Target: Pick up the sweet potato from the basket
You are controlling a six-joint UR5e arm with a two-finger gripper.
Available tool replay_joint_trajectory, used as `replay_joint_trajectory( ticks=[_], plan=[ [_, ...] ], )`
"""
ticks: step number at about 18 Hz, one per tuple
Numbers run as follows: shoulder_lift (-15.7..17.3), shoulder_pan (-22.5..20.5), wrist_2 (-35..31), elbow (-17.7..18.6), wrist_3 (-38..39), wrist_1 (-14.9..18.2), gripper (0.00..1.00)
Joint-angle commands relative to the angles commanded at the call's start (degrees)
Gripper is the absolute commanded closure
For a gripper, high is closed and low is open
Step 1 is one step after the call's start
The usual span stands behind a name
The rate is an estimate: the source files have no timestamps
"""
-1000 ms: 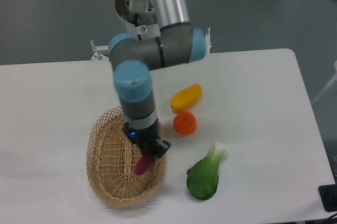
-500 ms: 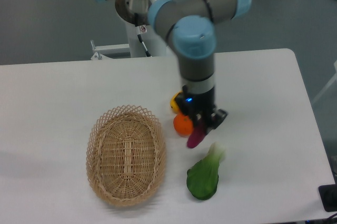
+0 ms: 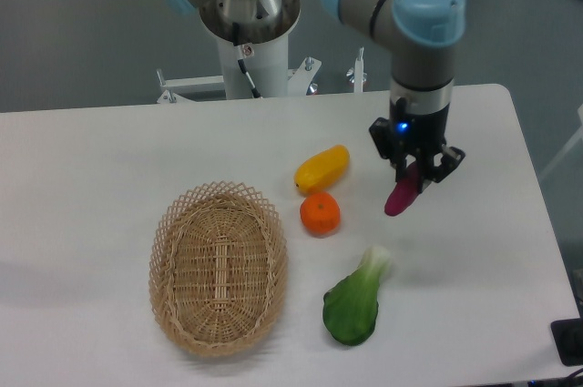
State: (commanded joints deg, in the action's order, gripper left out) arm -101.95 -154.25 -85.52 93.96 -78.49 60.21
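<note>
The sweet potato (image 3: 400, 196) is held clamped between the two fingers of the gripper (image 3: 414, 171), which are closed on its upper end; the tuber hangs tilted, its lower tapered tip pointing down and slightly toward the left edge of the tabletop, and that tip is clear of the surface. The gripper is positioned over the right half of the white table (image 3: 91, 159), nearer the far edge than the near edge, with a small blue light seen on the wrist just above the fingers. The basket (image 3: 219, 264) is seen well apart from the gripper, toward the near left part of the tabletop, and nothing is seen inside it but its woven floor. Between the basket and the held sweet potato, an orange (image 3: 320, 213) is seen near the centre of the table, and a yellow-orange oblong fruit (image 3: 322, 168) is laid just beyond it toward the far edge, close to it, though contact cannot be told. A leafy green vegetable (image 3: 355, 300) with a pale stem is laid toward the near edge, right of the basket and below the orange, apart from both. The arm's base column (image 3: 250, 41) is mounted beyond the far edge of the table.
</note>
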Motion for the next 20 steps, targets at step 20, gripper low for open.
replay_joint_trajectory(
  ticks=[20],
  plan=[
    [-0.09, -0.53, 0.00, 0.09, -0.70, -0.09, 0.79]
  ],
)
